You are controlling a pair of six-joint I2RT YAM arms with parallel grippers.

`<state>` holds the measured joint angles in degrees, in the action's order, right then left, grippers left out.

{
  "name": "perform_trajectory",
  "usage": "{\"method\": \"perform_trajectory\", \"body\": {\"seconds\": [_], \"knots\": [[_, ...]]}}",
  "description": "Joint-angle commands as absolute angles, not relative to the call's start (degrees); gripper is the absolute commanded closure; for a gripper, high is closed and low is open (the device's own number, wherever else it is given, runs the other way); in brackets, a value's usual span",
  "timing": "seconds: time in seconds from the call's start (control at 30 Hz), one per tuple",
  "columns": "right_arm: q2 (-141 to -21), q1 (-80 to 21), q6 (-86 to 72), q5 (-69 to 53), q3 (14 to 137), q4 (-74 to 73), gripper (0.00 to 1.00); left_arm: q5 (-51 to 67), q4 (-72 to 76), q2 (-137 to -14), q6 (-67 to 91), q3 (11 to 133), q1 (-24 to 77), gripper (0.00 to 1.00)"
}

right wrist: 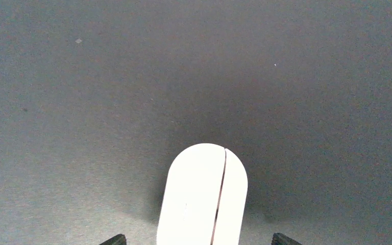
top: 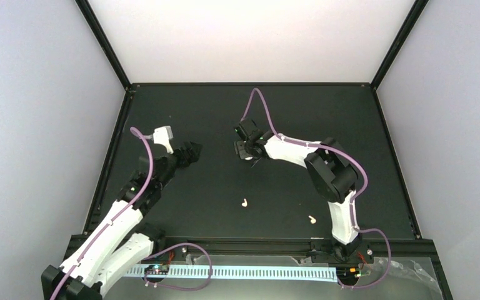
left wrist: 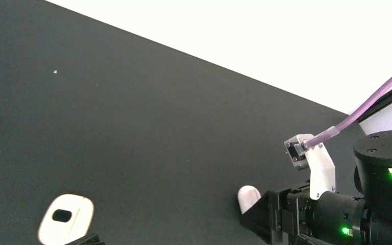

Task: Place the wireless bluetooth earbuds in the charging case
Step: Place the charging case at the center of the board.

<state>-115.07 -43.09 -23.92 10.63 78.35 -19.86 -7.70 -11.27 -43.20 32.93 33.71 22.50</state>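
The top view gives me little of the charging case: my right gripper point(top: 249, 150) hangs over it and hides nearly all of it. My right wrist camera shows it plainly, though. The charging case point(right wrist: 202, 199) is a glossy white, round-ended body on the black table point(top: 325, 119), and a thin dark seam runs along its length, right of middle. Its near end is cut off by the bottom edge of the picture. Only the tips of my right fingertips point(right wrist: 113, 239) poke into that view, one at each side of the case with bare table between them and it. So the right jaws stand wide and grip nothing.

My left wrist camera catches just one rounded white end of the case point(left wrist: 248, 197), the rest being behind the right gripper's dark body, where two green lights glow. My left gripper point(top: 189, 153) is dark against the dark table from above and shows only a sliver at the wrist view's bottom edge, so I cannot tell how its jaws stand. Beside that sliver is a cream rounded lump point(left wrist: 65, 218) with a dark spot, and I cannot make out what it is.

Only the top view shows the earbuds, tiny and without detail. The left earbud point(top: 244, 203) lies in the front part of the table and the right earbud point(top: 312, 219) lies nearer the front edge, both well apart from the case.
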Motion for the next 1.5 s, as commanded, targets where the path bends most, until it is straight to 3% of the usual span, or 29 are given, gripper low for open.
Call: {"method": "perform_trajectory", "body": {"seconds": [0.0, 0.57, 0.83, 1.1, 1.3, 1.47], "knots": [[-117.67, -42.79, -23.32, 13.18, 81.40, -23.39, 0.28, -11.84, -14.41, -41.13, 28.91, 33.49, 22.15, 0.01], [-120.52, -42.75, -22.32, 15.15, 84.84, -25.21, 0.72, -11.79, -14.59, -39.02, 27.37, 32.52, 22.15, 0.01], [-121.85, -42.09, -23.24, 19.01, 88.19, -26.34, 0.82, -11.69, -14.33, -39.26, 27.65, 32.18, 22.15, 0.01], [-124.37, -40.16, -24.96, 16.57, 90.33, -27.54, 0.79, -12.13, -15.41, -38.78, 27.74, 32.08, 22.15, 0.01], [-123.60, -40.10, -25.17, 15.15, 88.67, -26.81, 0.68, -12.58, -16.35, -38.47, 27.89, 32.15, 22.15, 0.01], [-120.27, -40.15, -25.93, 14.69, 85.83, -25.53, 0.48, -14.41, -17.67, -37.74, 27.74, 32.17, 22.15, 0.01]]}}
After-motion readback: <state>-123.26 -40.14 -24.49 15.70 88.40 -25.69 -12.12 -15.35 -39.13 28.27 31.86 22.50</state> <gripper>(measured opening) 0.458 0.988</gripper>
